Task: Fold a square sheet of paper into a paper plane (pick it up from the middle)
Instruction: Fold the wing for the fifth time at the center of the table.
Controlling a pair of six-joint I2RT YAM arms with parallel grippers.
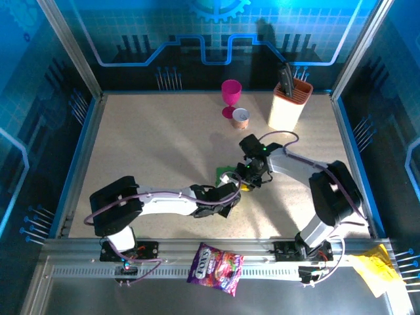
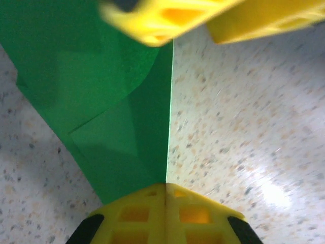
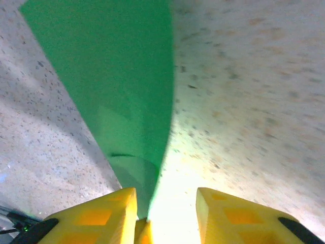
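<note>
**Green paper [image 2: 117,127] clamped in one gripper, the other standing loose**

My left gripper [image 2: 165,195] is closed tight. Its two yellow fingers press together on the narrow end of the green paper, where a straight folded edge runs down into the seam between them. The sheet is creased into overlapping layers, with an angled fold line across its face, and it widens away from my grip over the speckled desk [image 1: 151,151].

My right gripper [image 3: 165,198] meets it from the opposite side with its fingers parted. The paper's tapering end lies in the gap, close against one finger, and I cannot tell whether it touches.

From above, both grippers come together a little right of the desk's middle, with a corner of green showing just beside them.

Well apart, toward the far edge, stand a pink goblet [image 1: 230,97], a small cup [image 1: 241,118] just beside it, and a tan holder [image 1: 289,104] with dark handles in it. A purple snack bag [image 1: 215,268] lies on the metal rail [image 1: 164,252] between my two bases. Crumpled yellow paper [image 1: 375,268] sits at the rail's right end.
</note>
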